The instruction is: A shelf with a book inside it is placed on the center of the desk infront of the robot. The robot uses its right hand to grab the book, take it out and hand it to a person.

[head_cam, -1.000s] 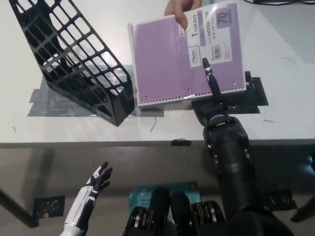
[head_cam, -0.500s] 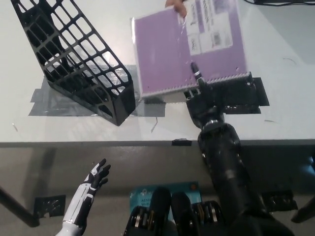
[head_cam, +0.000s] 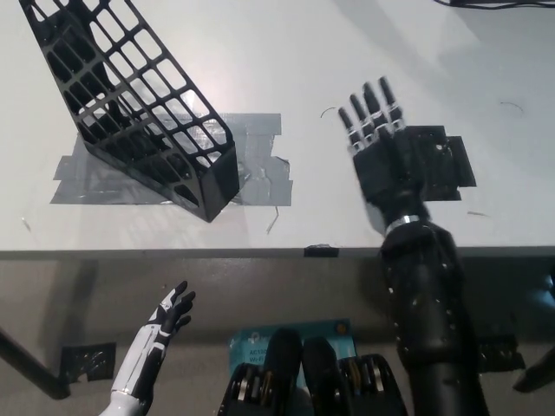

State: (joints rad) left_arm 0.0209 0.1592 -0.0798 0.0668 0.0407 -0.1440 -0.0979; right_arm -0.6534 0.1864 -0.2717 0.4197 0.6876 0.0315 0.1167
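We think this is a lab or a test room. We see a plain white desk [head_cam: 260,52] with grey tape [head_cam: 251,173] and black tape [head_cam: 447,165] stuck on it, a black mesh shelf [head_cam: 130,95] taped down at the left, and dark cables [head_cam: 494,4] at the far right.

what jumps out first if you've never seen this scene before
The black right hand stands out first, held open over the white desk right of centre, fingers spread and holding nothing. Next is the black mesh shelf, tilted at the upper left on a patch of grey tape, with no book visible inside. The white left hand rests open below the desk edge, lower left.
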